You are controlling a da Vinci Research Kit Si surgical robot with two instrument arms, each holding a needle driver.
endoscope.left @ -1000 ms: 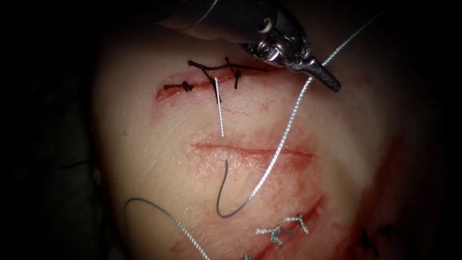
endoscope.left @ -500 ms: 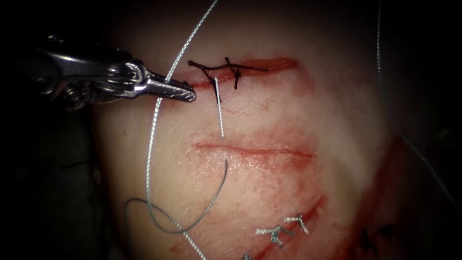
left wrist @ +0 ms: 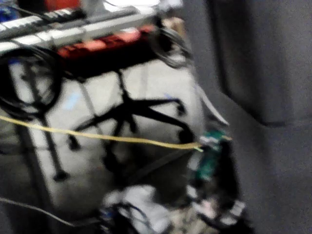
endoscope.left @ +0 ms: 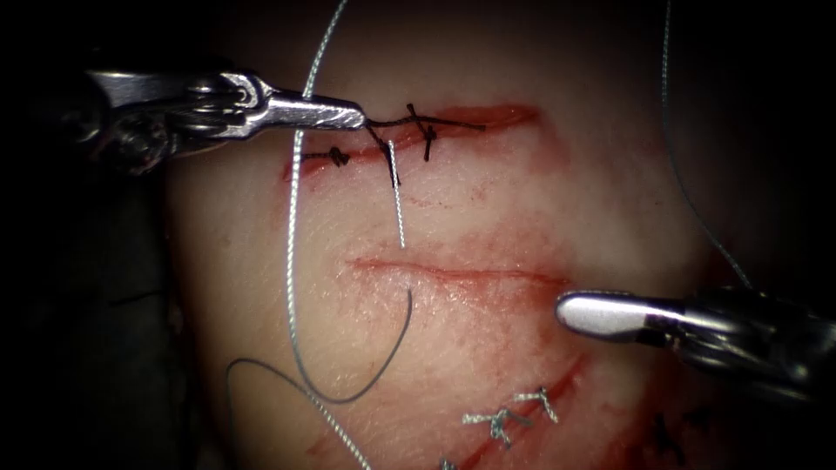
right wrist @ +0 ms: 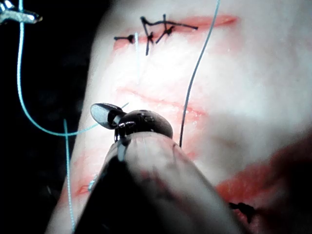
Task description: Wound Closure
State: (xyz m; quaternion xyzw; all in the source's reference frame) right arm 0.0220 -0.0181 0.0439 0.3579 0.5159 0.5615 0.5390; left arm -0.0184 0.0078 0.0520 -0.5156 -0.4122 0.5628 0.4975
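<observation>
Up at the upper left of the endoscope frame, my left tool (endoscope.left: 344, 114) pinches the thread (endoscope.left: 291, 261), which hangs from it in a loop toward the middle cut (endoscope.left: 457, 274); judging by that slack, the grip is there to keep the strand controlled. At the lower right my right tool (endoscope.left: 579, 313) sits closed and holds nothing, just beside the cut's right end. I cannot make out the needle. The tissue (endoscope.left: 522, 200) carries older stitches (endoscope.left: 409, 130) above.

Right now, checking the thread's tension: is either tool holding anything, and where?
The left tool grips the thread mid-length; the right tool holds nothing visible. The needle cannot be made out.
</observation>
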